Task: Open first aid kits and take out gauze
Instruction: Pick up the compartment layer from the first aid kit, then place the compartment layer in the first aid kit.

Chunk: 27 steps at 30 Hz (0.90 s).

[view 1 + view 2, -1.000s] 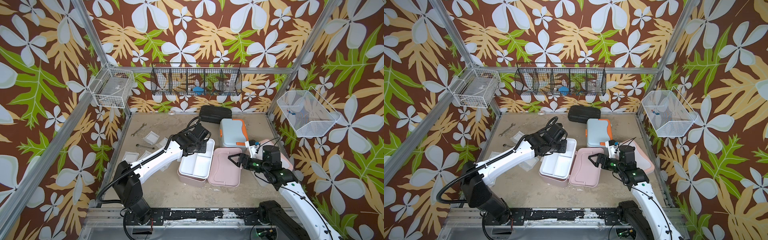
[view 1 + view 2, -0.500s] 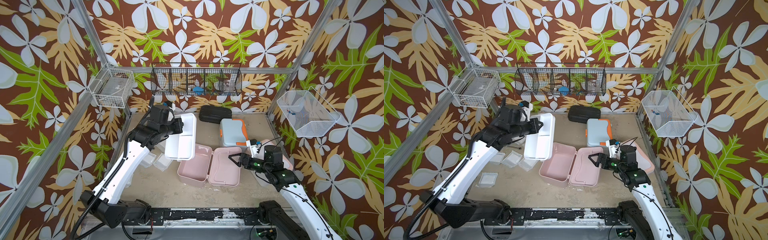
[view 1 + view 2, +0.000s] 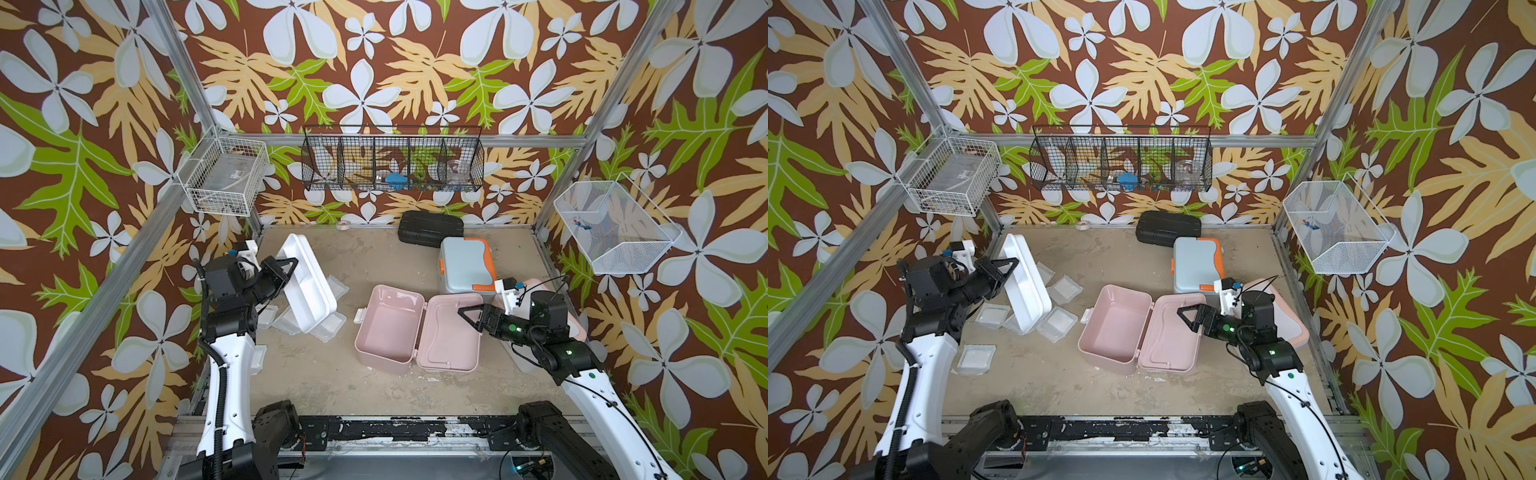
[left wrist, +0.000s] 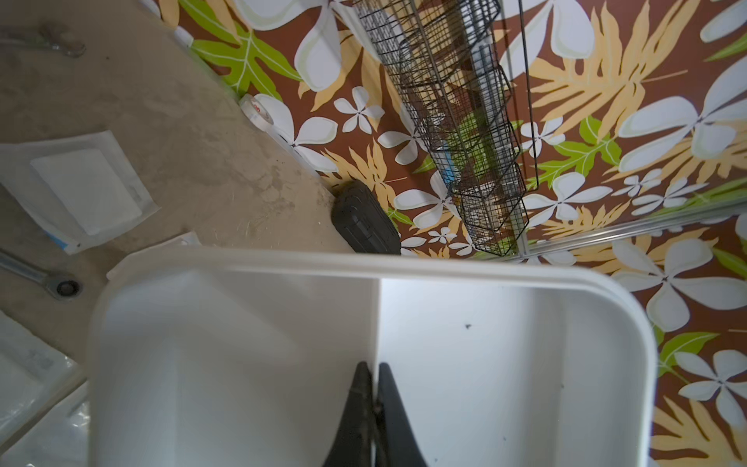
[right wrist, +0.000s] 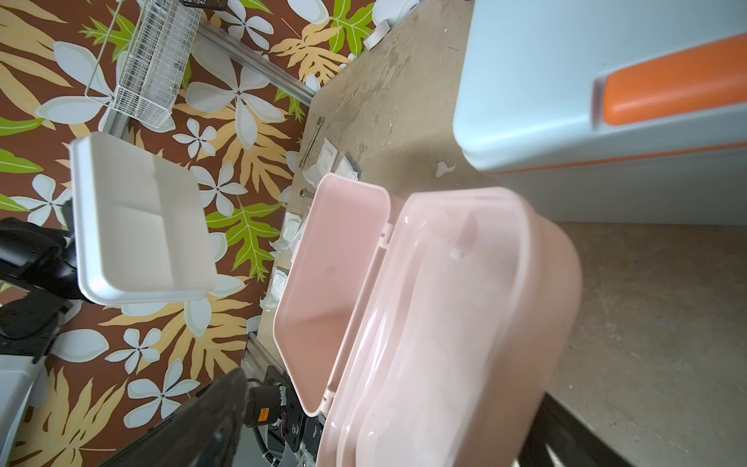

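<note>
Left wrist view: left gripper (image 4: 372,366) clamped on rib of white divided plastic tray (image 4: 465,343), right gripper (image 3: 468,318) agape, empty, above open pink plastic kit (image 3: 390,332); I'd lower tray clear of packeted gauze squares (image 4: 85,190) on bench (image 4: 202,141).

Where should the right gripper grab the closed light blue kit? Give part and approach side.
Probably the orange tab on the near edge of the light blue kit, approached from the robot's side. The kit sits flat and closed, the tab juts out from the lid rim, and the open right gripper hangs in front of it, above the lid of the pink kit.
</note>
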{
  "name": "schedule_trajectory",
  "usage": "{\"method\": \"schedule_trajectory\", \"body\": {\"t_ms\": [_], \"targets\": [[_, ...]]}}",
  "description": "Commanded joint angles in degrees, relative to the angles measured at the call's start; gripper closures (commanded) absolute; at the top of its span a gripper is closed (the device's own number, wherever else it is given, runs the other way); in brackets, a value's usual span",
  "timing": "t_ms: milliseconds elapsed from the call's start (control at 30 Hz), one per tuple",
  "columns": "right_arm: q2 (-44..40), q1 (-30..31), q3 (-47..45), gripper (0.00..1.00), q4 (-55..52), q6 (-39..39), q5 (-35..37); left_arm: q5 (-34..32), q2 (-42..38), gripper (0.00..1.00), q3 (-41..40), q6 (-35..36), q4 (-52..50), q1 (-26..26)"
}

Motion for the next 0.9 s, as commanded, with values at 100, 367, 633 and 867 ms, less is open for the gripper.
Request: {"method": "schedule_trajectory", "body": {"t_ms": [100, 367, 633, 867], "targets": [[-0.2, 0.0, 0.2, 0.03, 2.0, 0.6, -0.2, 6.0, 0.1, 1.00, -6.6, -9.5, 14.1, 2.8], [-0.1, 0.0, -0.4, 0.02, 3.1, 1.4, 0.4, 7.3, 1.1, 1.00, -8.9, -10.7, 17.0, 3.1], [0.5, 0.0, 0.4, 0.02, 3.5, 1.1, 0.0, 6.7, 0.4, 1.00, -7.3, -8.7, 14.0, 3.0], [0.5, 0.0, 1.5, 0.01, 4.2, 1.2, -0.7, 2.9, -0.3, 1.00, -1.5, -3.9, 7.7, -2.4]]}}
